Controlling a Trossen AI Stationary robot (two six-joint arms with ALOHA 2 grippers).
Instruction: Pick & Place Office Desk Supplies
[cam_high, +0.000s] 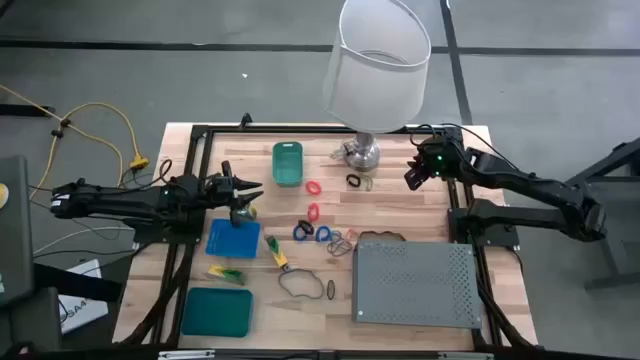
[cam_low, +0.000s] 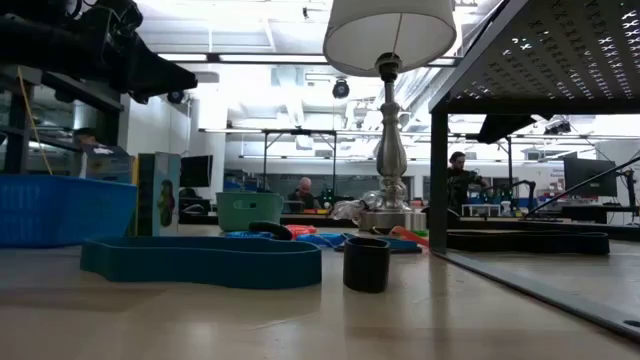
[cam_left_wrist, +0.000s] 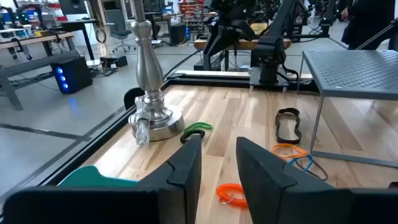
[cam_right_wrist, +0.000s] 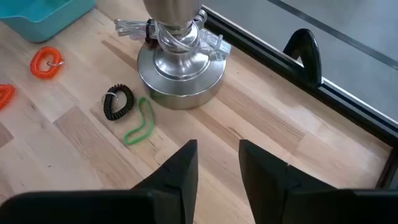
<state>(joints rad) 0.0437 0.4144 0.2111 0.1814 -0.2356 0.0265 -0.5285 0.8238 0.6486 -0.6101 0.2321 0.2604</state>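
The supplies lie scattered mid-table: red coil rings (cam_high: 314, 187), a black coil (cam_high: 353, 180) and a green band (cam_high: 366, 185) by the lamp base, blue rings (cam_high: 322, 235), a tan loop (cam_high: 295, 283), a black ring (cam_high: 331, 290) and yellow-and-green blocks (cam_high: 272, 247). My left gripper (cam_high: 250, 192) hovers open above the table's left part, by the blue tray (cam_high: 233, 238); in its wrist view (cam_left_wrist: 217, 165) an orange-red ring (cam_left_wrist: 230, 191) lies just ahead. My right gripper (cam_high: 412, 178) hovers open to the right of the lamp base; in its wrist view (cam_right_wrist: 217, 165) the black coil (cam_right_wrist: 118, 101) and green band (cam_right_wrist: 140, 127) lie ahead.
A tall lamp with white shade (cam_high: 378, 62) and chrome base (cam_high: 360, 152) stands at the far middle. A grey perforated stand (cam_high: 415, 283) takes the near right. A small teal bin (cam_high: 287, 163) and a second teal bin (cam_high: 217, 311) sit on the left side.
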